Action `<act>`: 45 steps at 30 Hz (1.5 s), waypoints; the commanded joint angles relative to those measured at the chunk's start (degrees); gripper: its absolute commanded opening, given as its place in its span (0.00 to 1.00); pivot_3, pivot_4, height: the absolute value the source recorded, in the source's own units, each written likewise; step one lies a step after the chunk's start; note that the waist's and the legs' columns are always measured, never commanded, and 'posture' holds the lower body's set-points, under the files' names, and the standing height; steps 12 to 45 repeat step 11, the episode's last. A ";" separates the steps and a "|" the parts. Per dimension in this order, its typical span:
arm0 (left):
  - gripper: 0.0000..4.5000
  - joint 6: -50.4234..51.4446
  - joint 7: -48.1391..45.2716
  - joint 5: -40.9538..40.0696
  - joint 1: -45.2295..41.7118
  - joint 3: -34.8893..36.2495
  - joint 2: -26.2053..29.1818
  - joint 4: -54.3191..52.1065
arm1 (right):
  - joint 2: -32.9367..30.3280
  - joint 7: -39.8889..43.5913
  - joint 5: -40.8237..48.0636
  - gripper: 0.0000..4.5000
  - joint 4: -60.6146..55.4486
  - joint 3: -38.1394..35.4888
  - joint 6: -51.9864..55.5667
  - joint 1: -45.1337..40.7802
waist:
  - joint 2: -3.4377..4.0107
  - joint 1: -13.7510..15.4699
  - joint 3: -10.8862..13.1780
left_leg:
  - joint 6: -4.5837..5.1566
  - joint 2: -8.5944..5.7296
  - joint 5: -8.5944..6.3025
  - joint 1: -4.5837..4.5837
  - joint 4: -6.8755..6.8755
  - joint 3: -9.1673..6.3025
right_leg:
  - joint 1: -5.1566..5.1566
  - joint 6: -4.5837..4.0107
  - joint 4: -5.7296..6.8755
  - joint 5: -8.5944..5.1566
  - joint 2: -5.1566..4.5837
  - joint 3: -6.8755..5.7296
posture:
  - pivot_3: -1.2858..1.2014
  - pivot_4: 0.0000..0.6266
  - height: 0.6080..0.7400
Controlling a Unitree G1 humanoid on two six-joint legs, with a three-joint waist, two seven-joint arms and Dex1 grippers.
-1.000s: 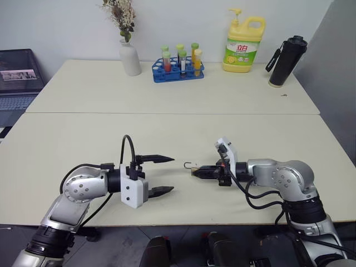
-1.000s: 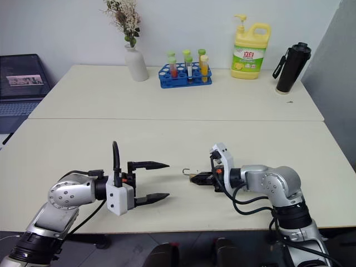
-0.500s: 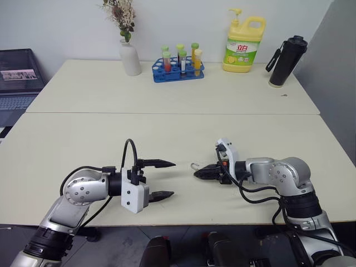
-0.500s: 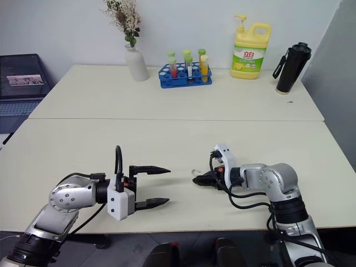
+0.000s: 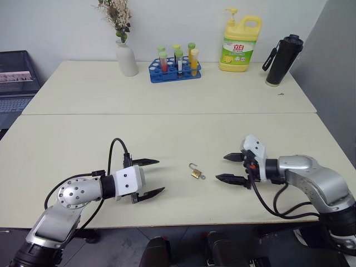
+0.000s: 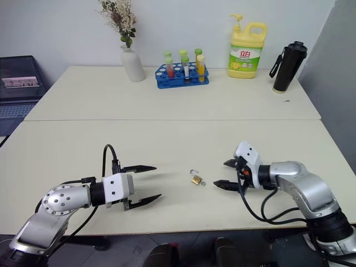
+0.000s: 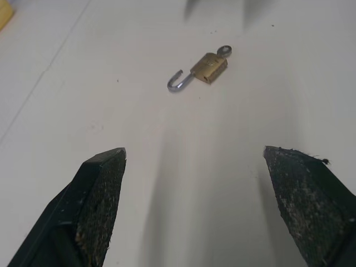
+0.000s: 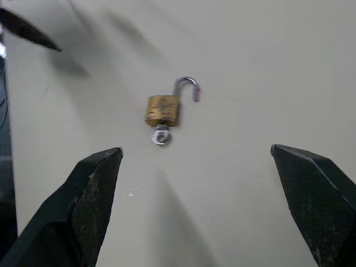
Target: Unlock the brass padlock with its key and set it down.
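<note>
The brass padlock [image 5: 196, 173] lies flat on the table between my two grippers, its silver shackle [image 8: 187, 87] swung open. The key [image 8: 161, 134] sticks out of the bottom of the lock body [image 7: 209, 67]. My right gripper [image 5: 232, 168] hovers to the right of the lock, open, with nothing between its fingers. My left gripper [image 5: 148, 178] stands open to the lock's left, also holding nothing. Neither gripper touches the padlock.
At the back of the far table stand a white vase [image 5: 127, 58], a blue rack of test tubes [image 5: 176, 65], a yellow soap bottle [image 5: 241, 43] and a black flask [image 5: 281, 57]. A laptop [image 5: 16, 78] sits at the left. The table's front edge [image 5: 183, 225] runs just below the grippers.
My right gripper opened, let the padlock go onto the table and drew back to the right. My left gripper rolled and shifted slightly left. The camera view also shifted a little.
</note>
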 commanded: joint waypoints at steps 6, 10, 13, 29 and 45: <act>0.92 5.05 -2.69 -5.15 -0.24 4.07 1.85 -4.26 | -2.63 6.71 -3.88 0.99 0.73 -2.29 -11.71 0.79 | 0.00 0.32 0.00 | 0.00 -0.03 0.00 0.01 0.02 0.06 | 0.00 -0.01 0.01 0.00 -0.03 0.03 | 0.52 0.24 1.00; 0.92 5.24 -2.38 -5.18 -0.92 4.48 1.60 -4.52 | -2.20 6.91 -4.13 0.99 1.67 -2.39 -12.25 0.33 | -0.02 0.40 0.01 | 0.00 -0.07 0.00 0.00 0.03 0.06 | 0.00 -0.01 0.00 0.01 -0.10 0.04 | 0.52 0.24 1.00; 0.92 4.88 -2.07 -3.85 -1.08 4.12 1.87 -4.14 | -2.07 6.93 -4.34 0.99 2.03 -2.38 -12.65 0.21 | -0.02 0.40 0.01 | -0.01 -0.06 0.00 0.00 0.03 0.06 | 0.00 -0.01 0.01 0.01 -0.10 0.03 | 0.52 0.24 1.00; 0.92 4.88 -2.07 -3.85 -1.08 4.12 1.87 -4.14 | -2.07 6.93 -4.34 0.99 2.03 -2.38 -12.65 0.21 | -0.02 0.40 0.01 | -0.01 -0.06 0.00 0.00 0.03 0.06 | 0.00 -0.01 0.01 0.01 -0.10 0.03 | 0.52 0.24 1.00; 0.92 4.88 -2.07 -3.85 -1.08 4.12 1.87 -4.14 | -2.07 6.93 -4.34 0.99 2.03 -2.38 -12.65 0.21 | -0.02 0.40 0.01 | -0.01 -0.06 0.00 0.00 0.03 0.06 | 0.00 -0.01 0.01 0.01 -0.10 0.03 | 0.52 0.24 1.00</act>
